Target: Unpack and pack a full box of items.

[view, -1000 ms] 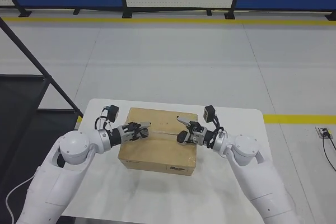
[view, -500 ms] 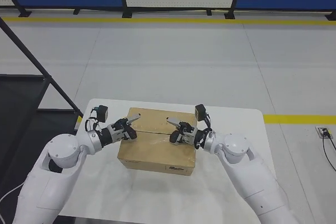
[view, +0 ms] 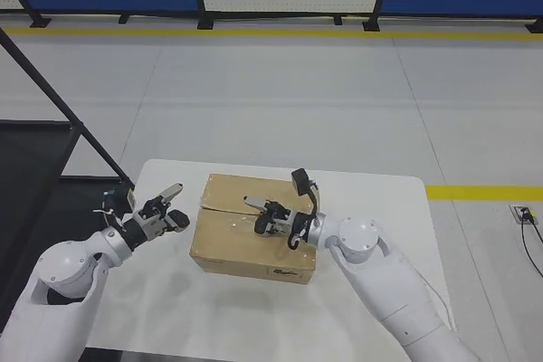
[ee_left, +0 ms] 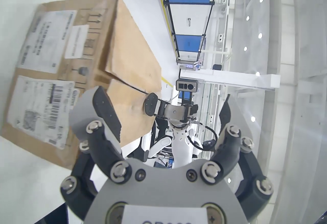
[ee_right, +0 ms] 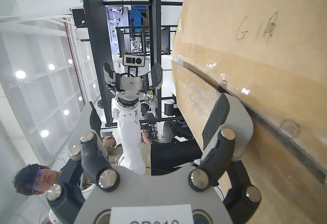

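Observation:
A closed cardboard box point(view: 253, 237) stands in the middle of the white table point(view: 380, 290), its top flaps meeting at a taped seam point(ee_right: 245, 105). White labels cover its side point(ee_left: 48, 56). My right gripper point(view: 262, 215) hovers open over the middle of the box top, one finger point(ee_right: 219, 112) lying against the top beside the seam. My left gripper point(view: 167, 208) hangs open just off the box's left end, holding nothing. In the left wrist view the left gripper point(ee_left: 166, 112) faces the box point(ee_left: 122, 51). The right wrist view has the right gripper point(ee_right: 155, 115) by the box point(ee_right: 242, 44).
A black metal frame point(view: 45, 100) and a dark panel point(view: 27, 181) stand close to the table's left side. Bare table surface lies in front of the box and to its right point(view: 371, 226). A yellow line point(view: 489, 192) runs on the floor.
My left gripper has drawn back leftward off the box top to beyond its left end. My right gripper has slid leftward along the top toward the box's middle.

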